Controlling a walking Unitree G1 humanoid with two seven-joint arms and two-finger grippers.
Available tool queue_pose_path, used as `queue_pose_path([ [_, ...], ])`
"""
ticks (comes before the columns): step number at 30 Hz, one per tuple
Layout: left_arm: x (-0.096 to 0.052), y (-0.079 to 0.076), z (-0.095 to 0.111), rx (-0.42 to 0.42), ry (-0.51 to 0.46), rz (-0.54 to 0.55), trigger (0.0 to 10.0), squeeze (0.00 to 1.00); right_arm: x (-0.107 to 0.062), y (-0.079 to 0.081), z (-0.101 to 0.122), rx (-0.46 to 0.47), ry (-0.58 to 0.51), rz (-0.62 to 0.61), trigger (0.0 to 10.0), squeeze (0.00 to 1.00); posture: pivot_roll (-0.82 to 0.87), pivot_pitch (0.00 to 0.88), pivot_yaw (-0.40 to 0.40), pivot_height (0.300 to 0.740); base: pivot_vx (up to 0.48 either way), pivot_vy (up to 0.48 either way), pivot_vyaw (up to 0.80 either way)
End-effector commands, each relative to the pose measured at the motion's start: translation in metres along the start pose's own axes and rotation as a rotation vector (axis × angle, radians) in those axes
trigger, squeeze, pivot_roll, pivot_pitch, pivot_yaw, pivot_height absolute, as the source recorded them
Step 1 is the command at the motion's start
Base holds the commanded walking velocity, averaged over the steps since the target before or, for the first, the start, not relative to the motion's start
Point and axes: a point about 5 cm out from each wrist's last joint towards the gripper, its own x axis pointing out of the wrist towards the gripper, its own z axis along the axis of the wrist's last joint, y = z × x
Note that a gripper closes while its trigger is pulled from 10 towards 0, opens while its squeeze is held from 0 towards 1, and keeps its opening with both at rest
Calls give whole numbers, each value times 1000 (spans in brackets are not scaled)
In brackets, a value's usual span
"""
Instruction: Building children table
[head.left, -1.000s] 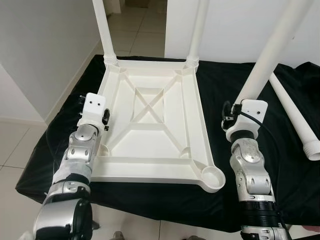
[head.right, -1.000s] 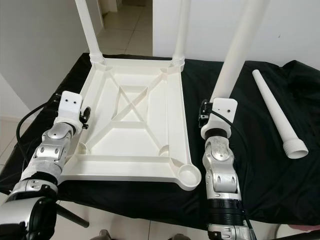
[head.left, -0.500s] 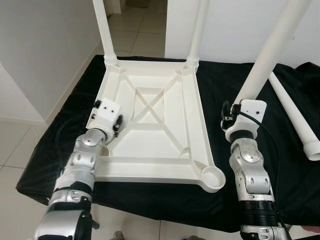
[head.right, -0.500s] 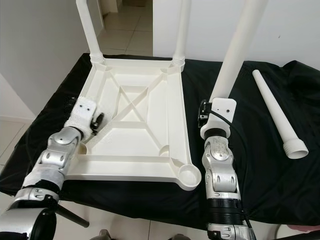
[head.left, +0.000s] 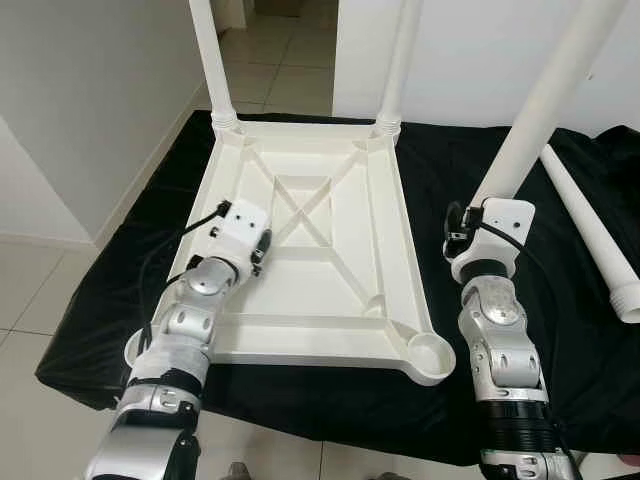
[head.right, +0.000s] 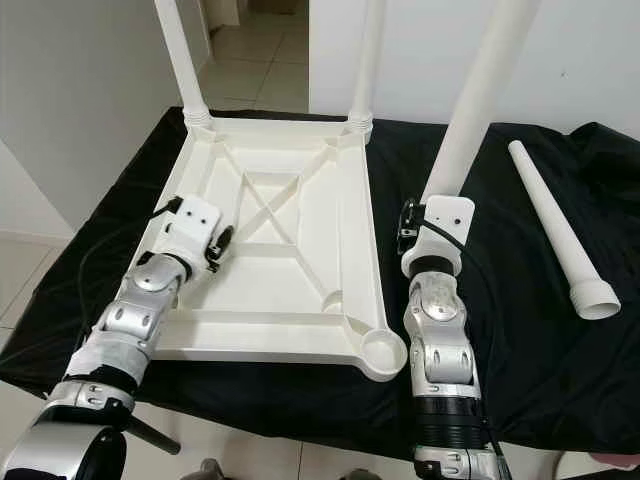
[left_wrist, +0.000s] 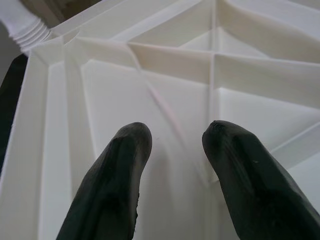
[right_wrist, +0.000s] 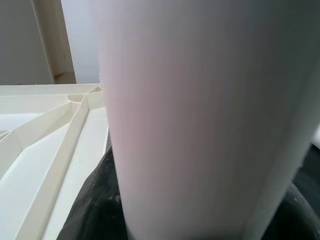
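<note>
The tabletop (head.left: 310, 250) lies upside down on the black cloth (head.left: 560, 300), two legs (head.left: 212, 60) already screwed in. Left gripper (left_wrist: 172, 150) hovers over its ribs, fingers apart. Right gripper (head.left: 490, 215) holds a third leg (head.left: 545, 95) upright; spare leg (head.left: 590, 230) lies beside.

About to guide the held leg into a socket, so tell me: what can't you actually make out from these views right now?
- Right gripper: its fingers sit behind its white wrist housing in the eye views, and the held leg blocks the right wrist view.
- Held leg's threaded end: hidden by that housing.
- Near left socket of the table top: covered by the left arm.
- Tops of the two fitted legs and of the held leg: cut off by the upper edge.
</note>
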Motion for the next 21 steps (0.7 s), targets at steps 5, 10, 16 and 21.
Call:
queue_pose_path([
  [5, -2, -16, -4, -18, 14, -114, 10000, 0, 0, -1, 3, 1, -18, -9, 10000, 0, -73, 0, 51, 740, 0, 0, 0],
  [10, -2, -7, 3, -30, -8, -81, 10000, 0, 0, -2, 2, -2, -16, -9, 10000, 0, -75, 0, 46, 740, 0, 0, 0],
  [16, -3, 33, 9, 10, -5, 29, 10000, 0, 1, -2, 2, -4, -14, -5, 10000, 0, -67, 0, 38, 740, 0, 0, 0],
  [21, -6, 58, 11, 40, 8, 108, 10000, 0, 2, 0, 2, -6, -15, 0, 10000, 0, -64, 0, 35, 740, 0, 0, 0],
])
